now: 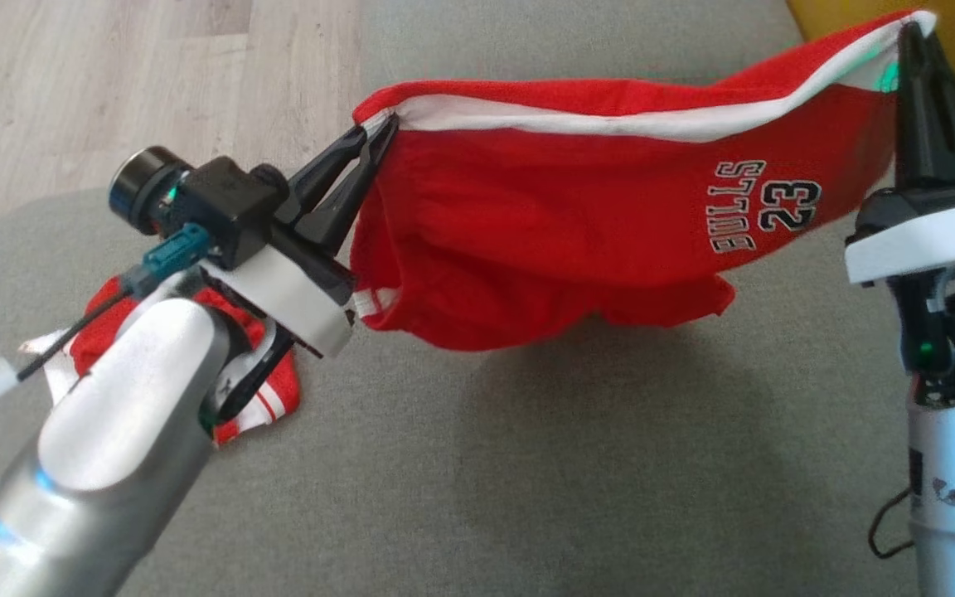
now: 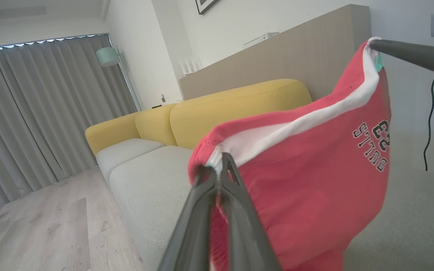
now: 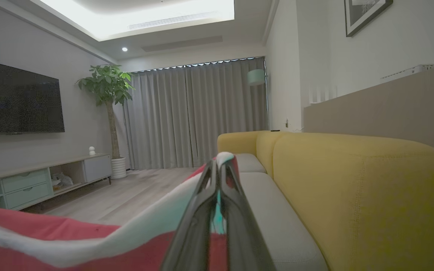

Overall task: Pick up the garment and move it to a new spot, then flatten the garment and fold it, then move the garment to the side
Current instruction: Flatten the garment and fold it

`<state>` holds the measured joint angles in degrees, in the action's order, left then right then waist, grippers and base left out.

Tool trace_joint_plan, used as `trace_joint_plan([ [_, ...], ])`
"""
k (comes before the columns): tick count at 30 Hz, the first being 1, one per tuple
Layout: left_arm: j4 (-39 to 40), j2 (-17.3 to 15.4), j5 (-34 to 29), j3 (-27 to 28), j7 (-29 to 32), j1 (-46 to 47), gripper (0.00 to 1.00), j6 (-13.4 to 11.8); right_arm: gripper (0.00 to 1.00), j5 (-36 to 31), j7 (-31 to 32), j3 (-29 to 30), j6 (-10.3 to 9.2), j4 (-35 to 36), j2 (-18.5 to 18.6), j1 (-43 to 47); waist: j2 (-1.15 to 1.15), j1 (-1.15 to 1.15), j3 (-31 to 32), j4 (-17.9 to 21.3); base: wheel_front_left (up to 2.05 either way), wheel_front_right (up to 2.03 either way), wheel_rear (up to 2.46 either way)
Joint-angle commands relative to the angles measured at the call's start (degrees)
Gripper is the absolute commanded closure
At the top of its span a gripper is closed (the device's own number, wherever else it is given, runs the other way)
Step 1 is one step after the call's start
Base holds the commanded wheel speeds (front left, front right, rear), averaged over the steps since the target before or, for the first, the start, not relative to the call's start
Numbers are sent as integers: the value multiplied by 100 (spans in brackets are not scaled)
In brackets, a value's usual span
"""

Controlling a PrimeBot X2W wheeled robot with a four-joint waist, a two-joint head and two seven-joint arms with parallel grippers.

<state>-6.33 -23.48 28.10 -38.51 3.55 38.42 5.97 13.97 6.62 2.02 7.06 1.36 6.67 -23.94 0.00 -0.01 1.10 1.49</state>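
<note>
A red garment [image 1: 577, 215] with a white band and "BULLS 23" lettering hangs stretched in the air above the grey sofa seat [image 1: 527, 464]. My left gripper [image 1: 378, 133] is shut on its left corner at the white band. My right gripper [image 1: 913, 37] is shut on the opposite corner, up at the top right. The left wrist view shows the garment [image 2: 307, 180] pinched in my left gripper [image 2: 220, 160], with the right gripper's fingers [image 2: 409, 52] clamped on the far corner. In the right wrist view my right gripper [image 3: 219, 165] holds the garment [image 3: 51, 241], which sags away to the left.
A second red and white cloth [image 1: 262, 398] lies crumpled on the seat under my left forearm. The yellow sofa backrest [image 3: 352, 180] runs along the far side. Wooden floor [image 1: 113, 83] lies beyond the seat's left edge.
</note>
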Motion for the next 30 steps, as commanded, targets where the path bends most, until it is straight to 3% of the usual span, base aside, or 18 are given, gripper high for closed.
trace_joint_plan([
  [1,263,-245,36,310,46,390,100,-51,100,-32,49,-94,43,295,48,-231,0,1,-44,12,0,0,0],
  [5,459,-388,93,396,198,446,100,-84,100,-50,192,-77,43,402,37,-383,0,1,-315,118,0,0,0],
  [8,387,-480,169,481,285,672,100,-48,100,-158,261,-412,43,54,134,-911,0,1,-709,274,0,0,0],
  [12,-194,-474,97,444,209,1389,100,58,100,-265,34,-650,43,-834,311,-2002,0,1,-1314,349,0,0,0],
  [15,-1084,-369,45,354,6,2338,100,122,100,-210,-386,-644,43,-1988,234,-3294,0,1,-1847,445,0,0,0],
  [22,-2360,-90,-122,252,-596,3970,100,146,100,-606,-1483,-441,43,-3476,117,-5056,0,1,-2472,479,0,0,0],
  [26,-2985,137,-164,81,-1160,4579,100,149,100,-826,-1960,-239,43,-4306,65,-5613,0,1,-2643,462,0,0,0],
  [30,-3426,371,-106,-248,-1622,4647,100,150,100,-1014,-2113,-167,43,-4912,80,-5603,0,1,-2728,439,0,0,0],
])
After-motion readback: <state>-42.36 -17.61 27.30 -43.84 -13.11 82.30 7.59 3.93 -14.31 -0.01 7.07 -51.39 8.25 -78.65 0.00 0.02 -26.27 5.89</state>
